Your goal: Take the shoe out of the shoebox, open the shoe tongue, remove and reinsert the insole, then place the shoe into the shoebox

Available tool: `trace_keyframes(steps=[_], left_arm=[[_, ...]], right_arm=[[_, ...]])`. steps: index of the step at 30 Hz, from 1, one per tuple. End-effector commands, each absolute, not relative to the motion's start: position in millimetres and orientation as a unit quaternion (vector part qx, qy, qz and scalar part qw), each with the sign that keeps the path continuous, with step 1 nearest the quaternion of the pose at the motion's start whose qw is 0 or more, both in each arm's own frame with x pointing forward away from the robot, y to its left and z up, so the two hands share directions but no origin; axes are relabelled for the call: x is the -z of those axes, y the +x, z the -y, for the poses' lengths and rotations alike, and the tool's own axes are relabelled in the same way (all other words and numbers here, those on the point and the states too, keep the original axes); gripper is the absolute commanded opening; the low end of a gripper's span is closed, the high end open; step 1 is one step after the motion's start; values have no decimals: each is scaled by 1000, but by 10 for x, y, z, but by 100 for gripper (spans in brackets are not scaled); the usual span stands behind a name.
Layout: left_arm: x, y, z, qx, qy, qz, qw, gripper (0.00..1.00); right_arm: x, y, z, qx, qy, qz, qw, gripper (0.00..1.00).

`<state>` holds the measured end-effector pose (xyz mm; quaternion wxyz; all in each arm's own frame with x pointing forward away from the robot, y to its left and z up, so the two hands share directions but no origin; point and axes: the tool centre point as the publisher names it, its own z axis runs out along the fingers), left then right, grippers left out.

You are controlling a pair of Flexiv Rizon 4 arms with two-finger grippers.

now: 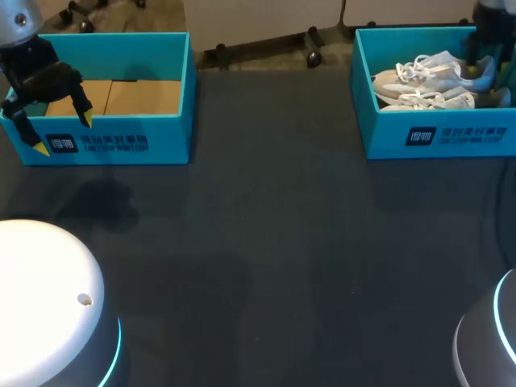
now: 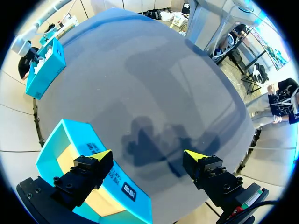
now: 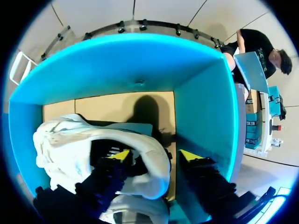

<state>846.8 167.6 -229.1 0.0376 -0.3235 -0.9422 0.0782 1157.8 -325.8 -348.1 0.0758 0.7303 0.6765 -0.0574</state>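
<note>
Two white lace-up shoes lie in the right blue shoebox. My right gripper is down inside that box at the shoes' heel end. In the right wrist view the gripper is open astride the heel of one white shoe. One yellow tip is inside the shoe's opening and the other is outside, a little off the heel and near the box wall. My left gripper hangs open over the front wall of the left blue shoebox, which shows a bare cardboard floor. Nothing is between its fingers in the left wrist view.
The dark table stretches between the two boxes. White rounded robot bases stand at the near left corner and near right corner. The left wrist view shows the left box under its gripper and the right box far off.
</note>
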Motion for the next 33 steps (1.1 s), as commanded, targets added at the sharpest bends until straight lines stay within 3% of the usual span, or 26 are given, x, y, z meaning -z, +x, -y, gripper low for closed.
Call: trace_keyframes(steps=[1,21,33], left_arm=[[2287,8473,-1678,-78,-324,942,39,100],[2287,8473,-1678,-78,-324,942,39,100],[2287,8473,-1678,-78,-324,942,39,100]], right_arm=[[3259,11518,3174,63,730,-675,81,100],[1949,10538,2524,4,739,-673,43,100],[1558,9760,2129,-19,757,-653,24,100]])
